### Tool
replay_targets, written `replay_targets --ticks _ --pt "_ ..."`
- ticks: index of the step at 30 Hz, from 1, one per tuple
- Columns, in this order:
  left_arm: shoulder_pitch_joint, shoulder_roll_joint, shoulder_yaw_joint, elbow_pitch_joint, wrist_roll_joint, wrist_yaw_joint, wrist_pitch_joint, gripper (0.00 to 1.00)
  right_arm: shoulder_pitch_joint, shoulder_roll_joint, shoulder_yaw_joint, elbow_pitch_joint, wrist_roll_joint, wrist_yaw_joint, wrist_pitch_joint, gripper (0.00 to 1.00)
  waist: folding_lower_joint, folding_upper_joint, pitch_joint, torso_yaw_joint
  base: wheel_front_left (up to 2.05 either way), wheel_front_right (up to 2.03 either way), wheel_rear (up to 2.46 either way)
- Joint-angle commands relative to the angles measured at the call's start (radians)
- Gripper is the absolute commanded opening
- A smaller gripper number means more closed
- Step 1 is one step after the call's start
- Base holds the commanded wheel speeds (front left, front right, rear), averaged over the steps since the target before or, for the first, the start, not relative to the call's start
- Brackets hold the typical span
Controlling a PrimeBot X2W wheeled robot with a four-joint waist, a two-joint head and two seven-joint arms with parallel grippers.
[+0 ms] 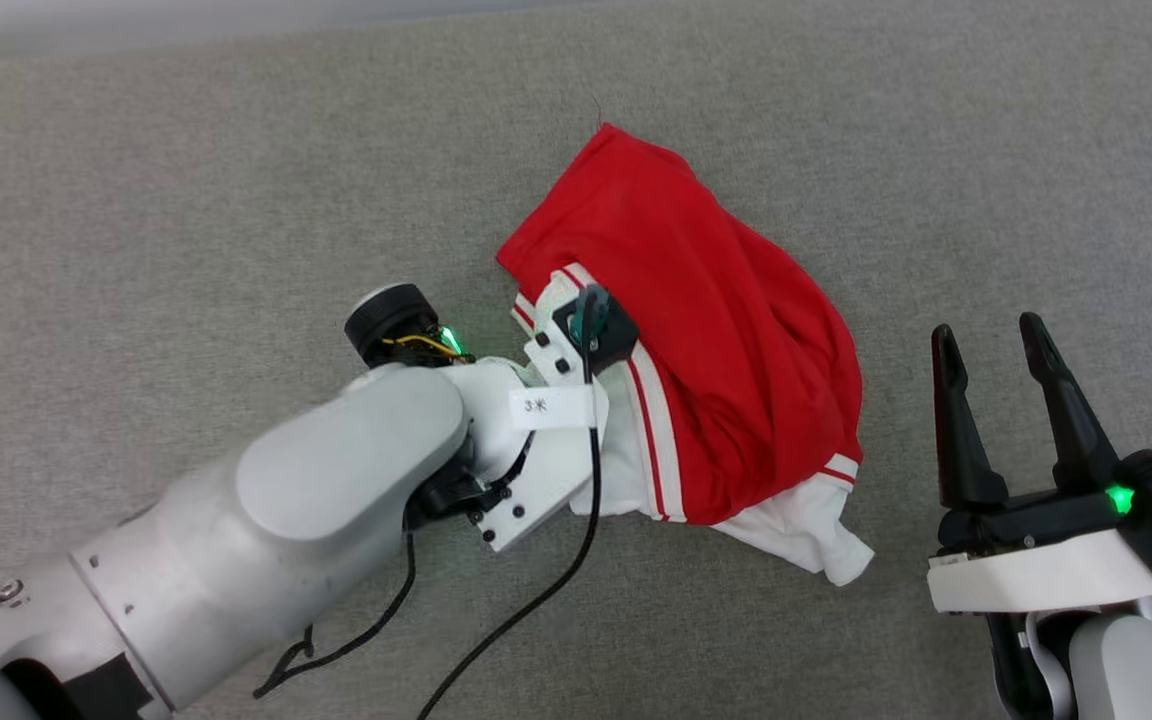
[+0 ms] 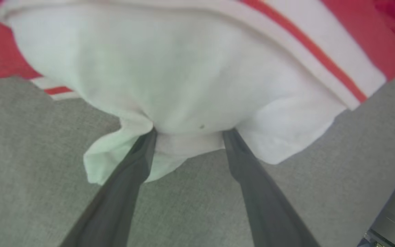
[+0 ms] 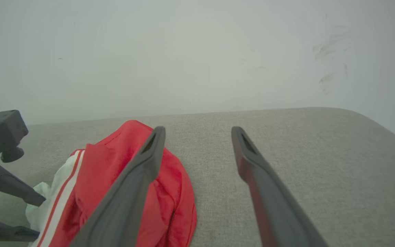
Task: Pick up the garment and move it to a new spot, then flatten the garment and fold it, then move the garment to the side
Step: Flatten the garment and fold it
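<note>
Garment [image 1: 726,330] sleeve under left jaws' tips

Garment [image 1: 726,330] smooth cloth; surface [image 1: 236,180] coarse weave (matt).

Head view: high above, looking steeply down on the grey padded surface [image 1: 236,150], the garment [image 1: 726,330] mid-frame. Left wrist view: very near, along the left gripper [image 2: 189,133] into white cloth. Right wrist view: low, farther off, along the right gripper [image 3: 197,132] toward the wall [image 3: 197,51]. All three share the garment.
</note>
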Motion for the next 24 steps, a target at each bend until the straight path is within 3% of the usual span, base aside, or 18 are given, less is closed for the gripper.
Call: replay_targets --ticks 1,6,7,8,9,12,17,24 --pt "0.033 0.005 -0.006 -0.014 0.018 -0.001 0.049 1.0 -0.022 0.002 0.002 -0.002 0.006 -0.001 -0.002 1.0 -0.0001 0.0 0.025 -0.015 0.0 0.0 0.0" --pt "0.104 0.034 -0.022 -0.047 0.045 -0.002 0.141 1.0 -0.04 0.002 0.003 0.001 0.015 -0.001 -0.002 1.0 -0.0001 0.0 0.052 -0.022 0.0 0.0 0.0" --pt "0.113 0.039 -0.024 -0.053 0.049 -0.002 0.147 0.65 -0.04 0.002 0.003 0.002 0.017 -0.001 -0.002 1.0 -0.0001 0.0 0.054 -0.022 0.0 0.0 0.0" --pt "0.118 0.043 -0.025 -0.058 0.049 -0.003 0.146 0.11 -0.042 0.002 0.001 0.004 0.019 -0.001 -0.002 1.0 -0.0001 0.0 0.055 -0.021 0.0 0.0 0.0" --pt "0.12 0.045 -0.025 -0.063 0.047 -0.003 0.141 0.0 -0.043 0.002 -0.001 0.005 0.019 -0.001 -0.002 1.0 -0.0001 0.0 0.054 -0.018 0.0 0.0 0.0" --pt "0.093 0.052 -0.019 -0.078 0.037 -0.001 0.089 0.0 -0.037 0.002 -0.005 0.009 0.015 -0.001 -0.002 1.0 -0.0001 0.0 0.041 -0.004 0.0 0.0 0.0" --pt "0.033 0.066 -0.003 -0.145 0.03 -0.001 -0.103 0.0 -0.012 0.002 -0.015 0.014 0.003 -0.001 -0.002 1.0 -0.0001 0.0 -0.013 0.035 0.0 0.0 0.0" --pt "0.028 0.169 0.018 -0.198 -0.041 -0.001 -0.291 0.0 0.028 0.002 -0.025 0.015 -0.01 -0.001 -0.002 1.0 -0.0001 0.0 -0.073 0.098 0.0 0.0 0.0"
